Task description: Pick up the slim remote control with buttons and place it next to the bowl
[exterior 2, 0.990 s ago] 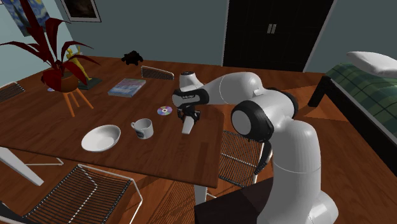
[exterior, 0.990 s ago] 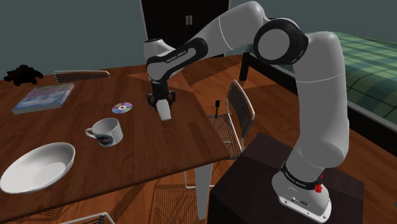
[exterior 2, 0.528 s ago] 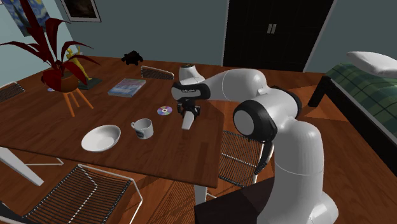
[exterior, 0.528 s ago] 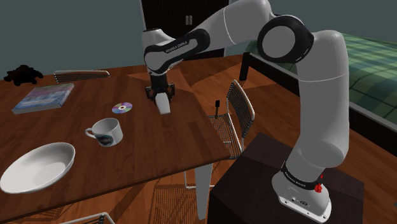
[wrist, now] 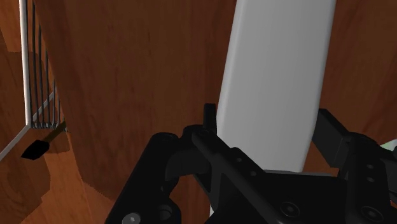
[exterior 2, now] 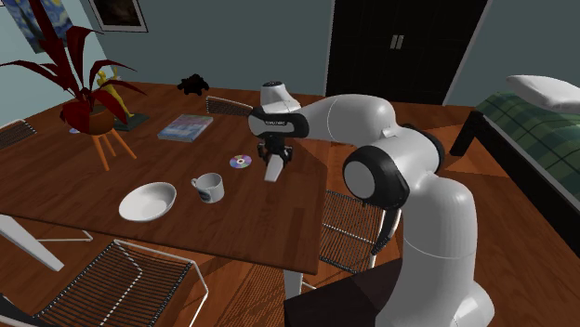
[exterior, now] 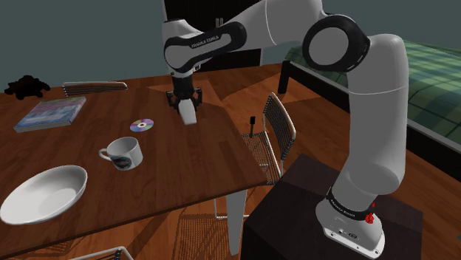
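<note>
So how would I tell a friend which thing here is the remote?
Find the big wooden table, then the white arm that reaches down over its right-hand part, near the shiny disc and the mug. The remote is the slim, pale bar clasped in the arm's black jaws; its neighbours are round and rest on the table, while it is long, narrow and held.

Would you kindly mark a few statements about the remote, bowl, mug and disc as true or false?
The gripper clasps the remote. True.
The remote lies beside the bowl. False: it is in the gripper, beyond the mug from the bowl.
The mug stands between the bowl and the disc. True.
The disc is in the bowl. False: it lies on the table.
</note>
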### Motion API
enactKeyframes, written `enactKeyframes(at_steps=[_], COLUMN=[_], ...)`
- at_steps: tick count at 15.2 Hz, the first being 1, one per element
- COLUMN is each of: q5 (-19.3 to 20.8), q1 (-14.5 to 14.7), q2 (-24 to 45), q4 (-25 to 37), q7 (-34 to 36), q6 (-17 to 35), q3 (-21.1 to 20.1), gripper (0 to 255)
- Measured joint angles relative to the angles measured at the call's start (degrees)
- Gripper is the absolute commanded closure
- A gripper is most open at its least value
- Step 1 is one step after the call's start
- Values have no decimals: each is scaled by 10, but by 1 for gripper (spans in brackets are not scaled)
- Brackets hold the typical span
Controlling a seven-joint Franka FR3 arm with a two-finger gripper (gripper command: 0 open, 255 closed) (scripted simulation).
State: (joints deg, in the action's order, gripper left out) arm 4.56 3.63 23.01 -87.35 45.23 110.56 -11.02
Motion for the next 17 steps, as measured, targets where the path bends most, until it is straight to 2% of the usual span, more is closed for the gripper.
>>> enactKeyframes(at_steps=[5,7,17], q5=[-2,-2,5], q1=[0,8,83], q2=[-6,-14,-48], q4=[27,18,-33], q7=[-2,10,126], q6=[-33,-32,-18], q3=[-1,-5,-42], gripper=[255,255,255])
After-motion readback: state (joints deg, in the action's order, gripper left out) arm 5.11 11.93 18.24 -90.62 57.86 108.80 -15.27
